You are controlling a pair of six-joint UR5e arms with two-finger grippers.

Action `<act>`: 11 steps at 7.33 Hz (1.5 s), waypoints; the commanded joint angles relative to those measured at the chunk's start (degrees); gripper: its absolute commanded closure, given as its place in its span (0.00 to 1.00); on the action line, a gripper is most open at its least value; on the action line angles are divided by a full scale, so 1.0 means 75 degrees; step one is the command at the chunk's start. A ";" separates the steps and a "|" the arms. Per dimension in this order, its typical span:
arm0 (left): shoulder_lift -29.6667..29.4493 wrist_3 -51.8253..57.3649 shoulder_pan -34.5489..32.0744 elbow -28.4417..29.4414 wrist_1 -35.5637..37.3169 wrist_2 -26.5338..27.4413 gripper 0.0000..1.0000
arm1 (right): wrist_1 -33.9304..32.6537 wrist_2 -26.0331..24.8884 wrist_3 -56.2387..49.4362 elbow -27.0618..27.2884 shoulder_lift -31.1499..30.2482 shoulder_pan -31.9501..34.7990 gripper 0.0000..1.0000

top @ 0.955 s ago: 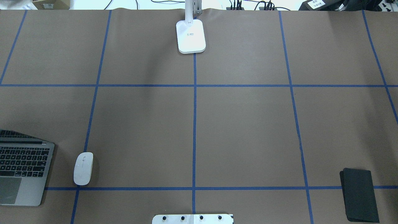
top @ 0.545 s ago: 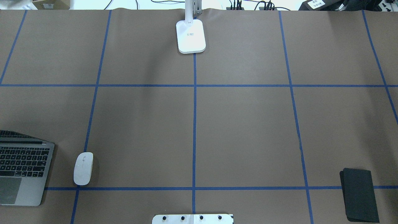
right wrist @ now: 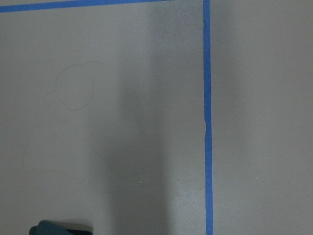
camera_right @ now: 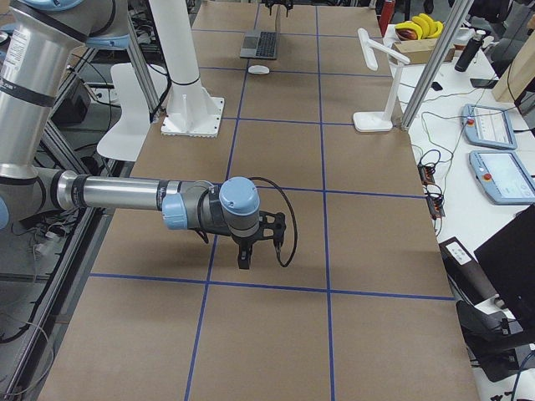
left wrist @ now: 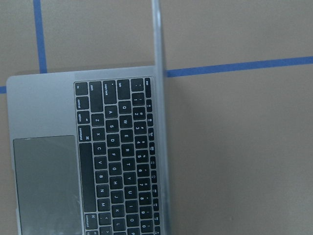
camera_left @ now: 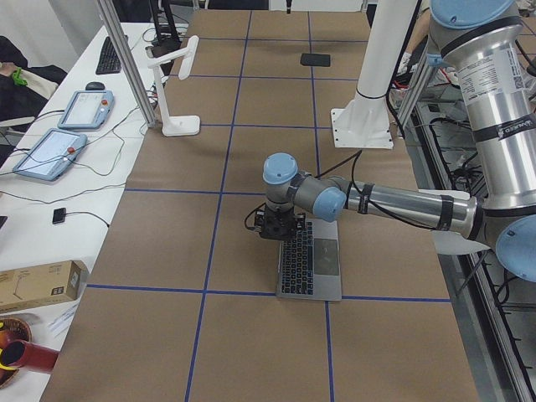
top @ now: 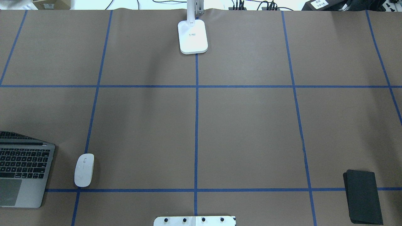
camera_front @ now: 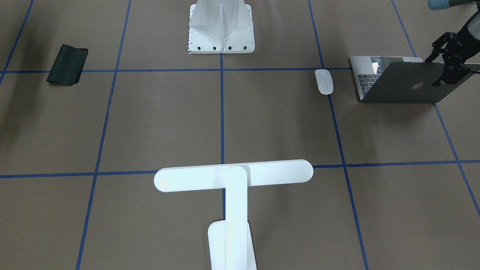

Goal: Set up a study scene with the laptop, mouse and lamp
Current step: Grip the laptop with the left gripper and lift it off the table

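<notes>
The laptop stands open at the near left of the table, keyboard facing up and its lid raised. My left gripper hangs at the lid's top edge, open, one finger on each side of it; the left wrist view shows the lid edge-on. The white mouse lies just right of the laptop. Far across the table, on the centre line, stands the lamp, its light bar horizontal. My right gripper hovers low over bare paper; it is open.
A folded black mat lies at the near right. The white ribbed mount stands at the robot's side of the table. Blue tape lines grid the brown paper. Tablets and cables sit on the bench beyond the far edge.
</notes>
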 commanded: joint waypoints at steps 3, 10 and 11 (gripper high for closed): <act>-0.0069 -0.0471 0.0209 0.0014 -0.0318 0.0016 1.00 | -0.0005 0.0000 0.0000 -0.0011 0.0002 0.0000 0.00; -0.0280 0.0021 0.0197 -0.0535 0.0194 -0.0873 1.00 | -0.0005 0.0046 0.0000 -0.0023 -0.0056 0.0000 0.00; -0.0512 0.0323 0.0209 -0.0804 0.0824 -0.0898 1.00 | -0.0005 0.0047 0.0000 -0.0011 -0.0056 0.0000 0.00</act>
